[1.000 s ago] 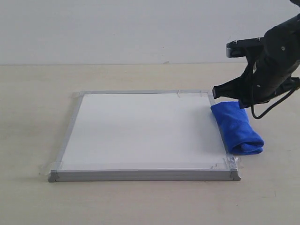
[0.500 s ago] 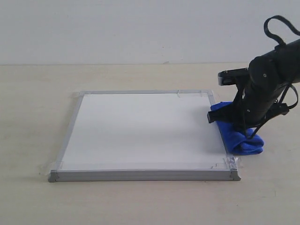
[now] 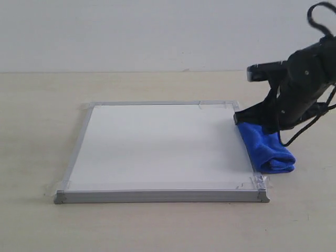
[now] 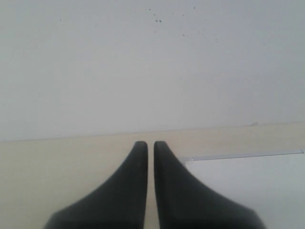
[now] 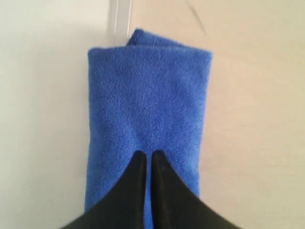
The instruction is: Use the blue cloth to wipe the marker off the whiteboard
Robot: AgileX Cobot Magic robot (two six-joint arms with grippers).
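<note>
The whiteboard (image 3: 157,144) lies flat on the table, its silver frame taped at the corners. A small dark marker hook (image 3: 242,185) shows by its front right corner; the faint line itself I cannot make out. The blue cloth (image 3: 268,149) lies folded on the table against the board's right edge. My right gripper (image 3: 262,125) hovers over the cloth's far end. In the right wrist view its fingers (image 5: 148,155) stand shut above the blue cloth (image 5: 147,95), holding nothing. The left gripper (image 4: 150,144) is shut and empty high above the table, pointing toward the wall, out of the exterior view.
A beige tabletop (image 3: 157,226) surrounds the board, with a pale wall (image 3: 131,31) behind it. The right arm's black cables (image 3: 315,13) loop above the wrist. The board's frame (image 5: 119,14) runs along one side of the cloth.
The right arm dropped low over the cloth half a second ago and has since lifted and pulled back a little. The cloth and the board stay where they were.
</note>
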